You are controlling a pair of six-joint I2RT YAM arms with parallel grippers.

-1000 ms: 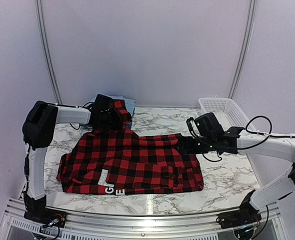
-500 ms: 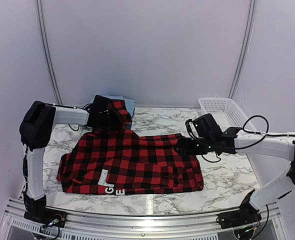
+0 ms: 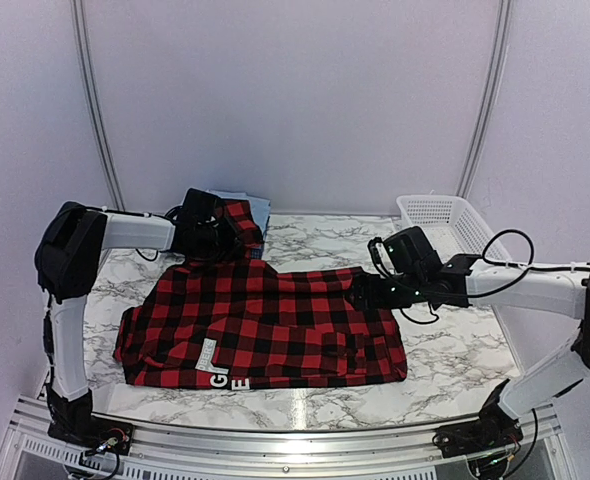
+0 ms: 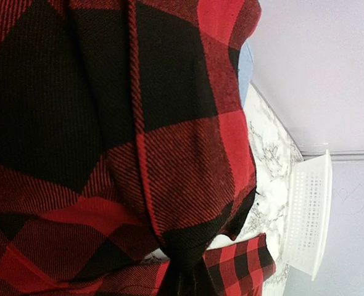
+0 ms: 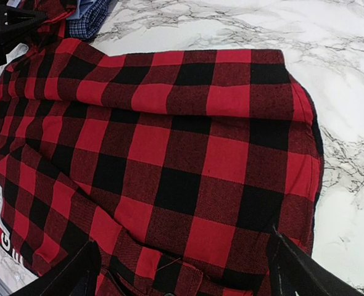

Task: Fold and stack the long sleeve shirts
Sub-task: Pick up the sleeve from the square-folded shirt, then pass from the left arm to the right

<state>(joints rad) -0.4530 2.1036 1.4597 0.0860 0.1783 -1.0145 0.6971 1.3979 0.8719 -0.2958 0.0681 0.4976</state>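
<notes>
Presently, at the far left, the left gripper (image 3: 215,228) is seen clamped tight on a raised fold of the plaid shirt (image 3: 265,320). That corner is judged to be lifted so it can be drawn across for a fold. Just behind it a light blue shirt (image 3: 259,207) and a dark blue checked shirt (image 5: 88,23) are laid, likely as the stack's base. The rest of the plaid shirt is spread flat on the marble table (image 3: 455,350). Over its right edge the right gripper (image 5: 183,240) is held low, jaws wide apart and empty, apparently poised to take that side. A white basket (image 3: 445,215) is set far right.
</notes>
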